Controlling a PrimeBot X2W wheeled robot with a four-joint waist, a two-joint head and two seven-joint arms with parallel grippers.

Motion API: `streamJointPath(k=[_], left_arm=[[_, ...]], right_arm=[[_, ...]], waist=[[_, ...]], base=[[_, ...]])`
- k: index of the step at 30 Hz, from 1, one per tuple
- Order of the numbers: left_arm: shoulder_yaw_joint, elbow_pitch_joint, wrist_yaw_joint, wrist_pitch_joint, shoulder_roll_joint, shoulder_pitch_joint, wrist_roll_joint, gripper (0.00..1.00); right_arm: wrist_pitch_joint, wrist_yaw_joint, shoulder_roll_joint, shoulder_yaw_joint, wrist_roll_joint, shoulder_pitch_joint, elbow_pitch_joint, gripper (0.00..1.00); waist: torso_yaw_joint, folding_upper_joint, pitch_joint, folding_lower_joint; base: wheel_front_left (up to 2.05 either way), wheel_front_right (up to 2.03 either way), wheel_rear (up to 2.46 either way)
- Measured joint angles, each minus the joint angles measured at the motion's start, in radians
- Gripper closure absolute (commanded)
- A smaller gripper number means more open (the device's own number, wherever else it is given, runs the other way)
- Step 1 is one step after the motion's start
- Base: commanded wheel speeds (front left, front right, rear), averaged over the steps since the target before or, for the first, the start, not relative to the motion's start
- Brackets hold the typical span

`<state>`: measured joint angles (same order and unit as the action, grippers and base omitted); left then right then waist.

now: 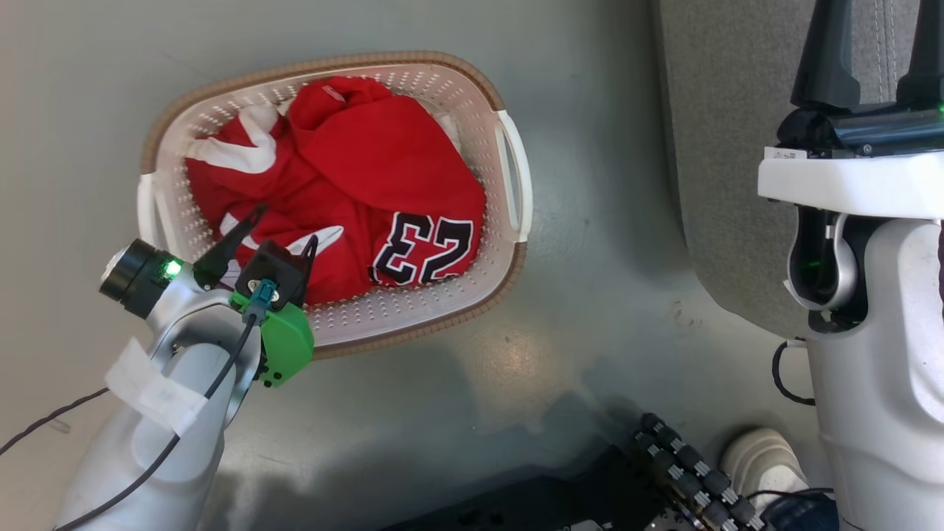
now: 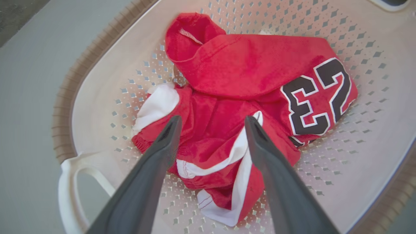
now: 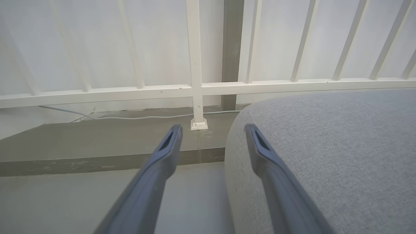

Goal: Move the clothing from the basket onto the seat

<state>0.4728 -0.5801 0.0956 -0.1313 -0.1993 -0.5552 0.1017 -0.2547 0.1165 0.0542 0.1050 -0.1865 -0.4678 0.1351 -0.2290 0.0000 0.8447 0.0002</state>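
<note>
Here the left pincer (image 2: pixel 213 118) gapes over the clothing (image 1: pixel 369 162), 23 upside down, inside the basket (image 1: pixel 413 313) rim; the right pincer (image 3: pixel 211 126), open too, straddles the seat (image 3: pixel 325 146) edge

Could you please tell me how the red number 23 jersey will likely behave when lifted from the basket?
Probably floppy: the jersey lies crumpled in soft folds, so it should drape and dangle from a pinch. Likely light, being thin fabric. It overlaps the white-trimmed red garment in the basket, so it may drag that along.
</note>
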Motion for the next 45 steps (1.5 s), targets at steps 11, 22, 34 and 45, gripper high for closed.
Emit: streamJointPath(k=[11,22,34,45], left_arm=[[0.052,-0.095,0.016,0.031,-0.024,-0.04,0.04,0.0],[0.077,-0.158,0.025,0.056,-0.039,-0.102,0.051,0.0],[0.108,-0.223,0.029,0.069,-0.025,-0.121,0.041,0.77],[0.113,-0.245,0.029,0.015,0.009,-0.148,0.015,1.0]], right_arm=[[0.0,0.004,-0.002,0.024,-0.04,-0.021,-0.012,0.0],[0.0,0.007,-0.005,0.066,-0.071,-0.042,-0.02,0.0],[0.0,0.008,-0.005,0.07,-0.079,-0.056,-0.029,0.0],[0.0,0.009,-0.006,0.048,-0.079,-0.058,-0.051,0.0]], waist=[[-0.041,0.0,0.049,-0.0001],[-0.076,0.0,0.085,-0.0001],[-0.101,0.0,0.105,-0.0001],[-0.089,0.0,0.087,-0.0001]], base=[[0.0,0.0,0.0],[0.0,0.0,0.0],[0.0,0.0,0.0],[0.0,0.0,0.0]])
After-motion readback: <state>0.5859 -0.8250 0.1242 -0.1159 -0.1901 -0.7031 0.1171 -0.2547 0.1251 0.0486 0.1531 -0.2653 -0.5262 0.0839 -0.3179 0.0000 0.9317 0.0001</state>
